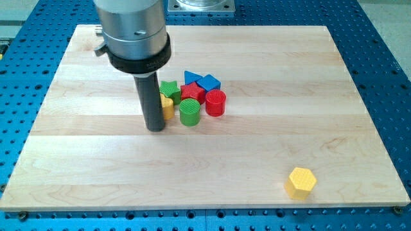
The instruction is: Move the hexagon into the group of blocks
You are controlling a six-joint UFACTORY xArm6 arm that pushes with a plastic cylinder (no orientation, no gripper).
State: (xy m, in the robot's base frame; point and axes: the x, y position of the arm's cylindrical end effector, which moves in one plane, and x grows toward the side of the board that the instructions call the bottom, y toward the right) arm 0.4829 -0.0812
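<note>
A yellow hexagon block (300, 182) lies alone near the view's bottom right of the wooden board (90, 160). A group of blocks sits near the board's middle: a green cylinder (189, 111), a red cylinder (216, 102), a red block (192, 92), a green block (169, 89), a blue triangle (208, 81), another blue block (190, 77) and a yellow block (167, 106) partly hidden by the rod. My tip (155, 128) rests on the board just left of the group, against the small yellow block, far from the hexagon.
The board lies on a blue perforated table (385, 77). The arm's large grey and black body (133, 32) hangs over the board's top left and hides part of it.
</note>
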